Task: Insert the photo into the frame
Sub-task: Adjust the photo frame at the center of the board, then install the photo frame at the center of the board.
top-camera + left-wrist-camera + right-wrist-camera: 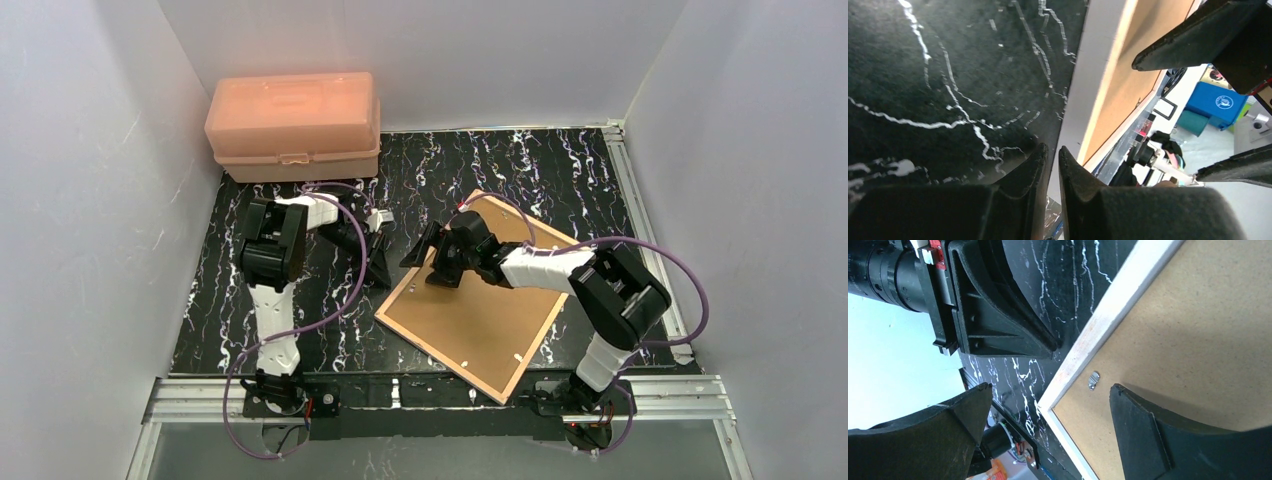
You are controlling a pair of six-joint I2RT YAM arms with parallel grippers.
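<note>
white-edged, tan-backed rectangular frame (480,330) lies face down just right of the black marbled table's (560,170) centre; right gripper (1050,390) straddles its rim wide, seemingly to lift; left gripper (1053,150) narrow, empty.

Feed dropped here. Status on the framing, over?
Left gripper nearly shut, beside frame. Right gripper open, straddling frame edge. Frame face down; photo not in sight.
</note>
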